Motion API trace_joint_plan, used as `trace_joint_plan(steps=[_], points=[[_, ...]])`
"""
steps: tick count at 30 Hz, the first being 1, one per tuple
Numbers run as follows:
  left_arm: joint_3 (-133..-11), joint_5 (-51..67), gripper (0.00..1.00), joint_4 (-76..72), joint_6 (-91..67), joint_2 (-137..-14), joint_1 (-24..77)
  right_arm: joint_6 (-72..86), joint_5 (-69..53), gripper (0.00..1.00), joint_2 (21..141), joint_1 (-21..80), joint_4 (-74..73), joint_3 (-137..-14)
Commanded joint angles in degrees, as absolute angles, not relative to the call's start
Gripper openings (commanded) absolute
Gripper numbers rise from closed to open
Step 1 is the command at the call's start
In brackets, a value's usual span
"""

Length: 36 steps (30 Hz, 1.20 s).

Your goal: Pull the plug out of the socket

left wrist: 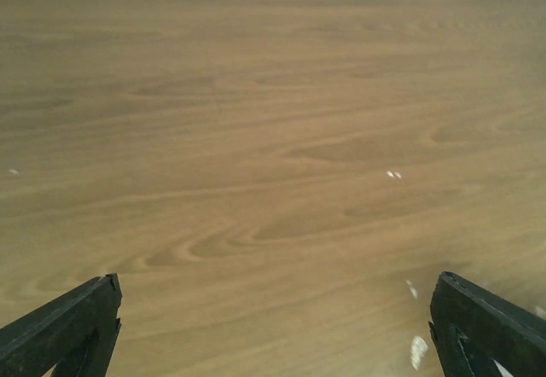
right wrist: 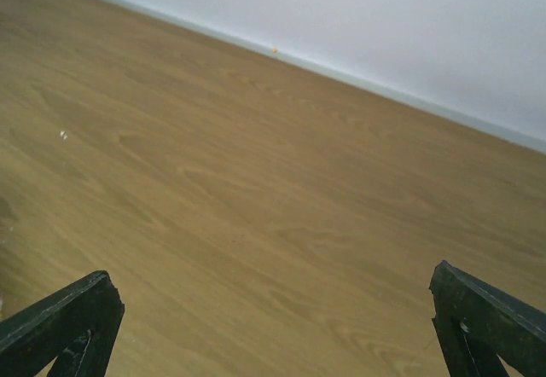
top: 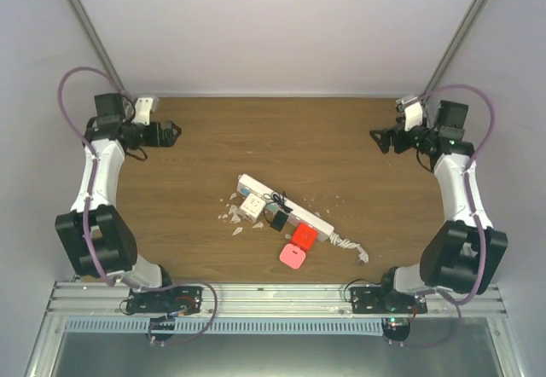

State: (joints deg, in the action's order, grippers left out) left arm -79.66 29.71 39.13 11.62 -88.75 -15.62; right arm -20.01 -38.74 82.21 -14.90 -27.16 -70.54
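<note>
Socket [top: 252, 185] is lying diagonally on the worktop [top: 188, 215], between the two hands, nearer the arm bases than either and well apart from both. Black plug [top: 277, 218] is sitting on its face. Coiled cord [top: 348, 245] is trailing off toward the right hand's side. Left hand [top: 175, 133] is hovering with fingers spread wide, gripping nothing. Right hand [top: 377, 138] is hovering likewise, fingers wide apart.

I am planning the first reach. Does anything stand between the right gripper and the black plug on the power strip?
Nothing visible does. Between the open right gripper and the black plug on the power strip lies only bare wooden table with a few white flecks. The red square and pink square lie nearer the arm bases.
</note>
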Motion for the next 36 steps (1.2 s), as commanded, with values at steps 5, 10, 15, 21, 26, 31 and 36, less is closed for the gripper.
trace_joint_plan(steps=[5,10,15,21,26,31,36], points=[[-68.3,27.1,0.99,34.6,10.8,-77.6,-9.7,-23.6,-34.2,1.00,75.2,-10.6,-29.4,-64.0],[-64.5,27.6,0.99,34.8,12.8,-73.2,-7.6,-29.5,-36.9,1.00,73.3,-8.6,-35.3,-62.8],[-62.2,28.2,0.99,34.7,13.8,-70.3,-6.7,-34.9,-38.6,1.00,72.4,-5.4,-41.8,-61.4],[-60.2,28.3,0.99,34.2,13.9,-68.7,-6.2,-40.1,-40.6,1.00,70.9,1.0,-47.7,-58.2],[-59.1,28.4,0.99,33.7,14.0,-68.1,-6.0,-39.5,-40.0,1.00,70.3,8.1,-48.4,-55.5],[-58.1,28.0,0.99,33.0,13.8,-68.1,-5.8,-35.6,-38.2,0.98,71.0,14.9,-45.4,-54.2],[-58.0,26.7,0.99,32.1,13.9,-68.5,-5.6,-32.8,-37.3,0.94,73.3,20.9,-43.2,-53.9]])
